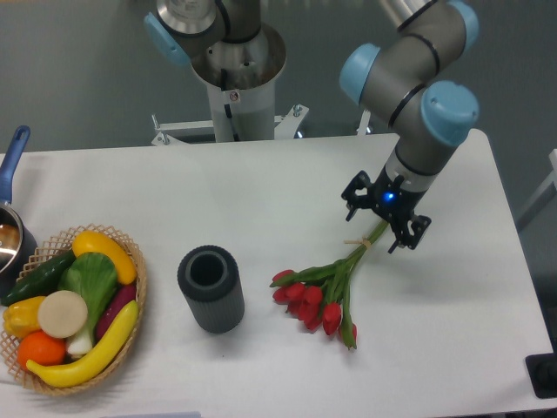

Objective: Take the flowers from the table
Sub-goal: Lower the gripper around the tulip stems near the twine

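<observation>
The flowers (324, 292), a bunch of red tulip buds on green stems tied with a thin band, lie flat on the white table (261, 200) right of centre, with the buds toward the front. My gripper (375, 225) hangs over the upper end of the stems, its dark fingers (352, 192) spread apart on either side of them. The gripper is open and holds nothing. The stem tips are hidden under the gripper body.
A dark grey cylindrical vase (211, 288) stands left of the flowers. A wicker basket of vegetables (71, 306) sits at the front left, with a pot (12, 233) with a blue handle at the left edge. The arm's base (237, 65) rises behind the table.
</observation>
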{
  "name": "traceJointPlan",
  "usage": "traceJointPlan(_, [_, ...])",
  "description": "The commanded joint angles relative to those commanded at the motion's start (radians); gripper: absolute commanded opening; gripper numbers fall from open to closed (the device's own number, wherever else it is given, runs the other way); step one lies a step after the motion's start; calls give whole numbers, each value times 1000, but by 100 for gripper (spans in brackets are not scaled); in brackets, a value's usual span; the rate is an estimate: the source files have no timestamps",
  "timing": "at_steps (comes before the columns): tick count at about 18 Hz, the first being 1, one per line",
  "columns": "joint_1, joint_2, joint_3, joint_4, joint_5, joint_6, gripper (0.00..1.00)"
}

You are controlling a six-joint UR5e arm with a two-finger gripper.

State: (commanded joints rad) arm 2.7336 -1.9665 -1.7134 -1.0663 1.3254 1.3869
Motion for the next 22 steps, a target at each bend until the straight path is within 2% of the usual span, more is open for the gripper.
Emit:
traceJointPlan(5, [-26,-40,-8,31,2,-66,100])
traceJointPlan(10, [-45,-63,-49,104,6,-69,100])
traceJointPlan(22, [-58,-95,-52,134,20,-85,100])
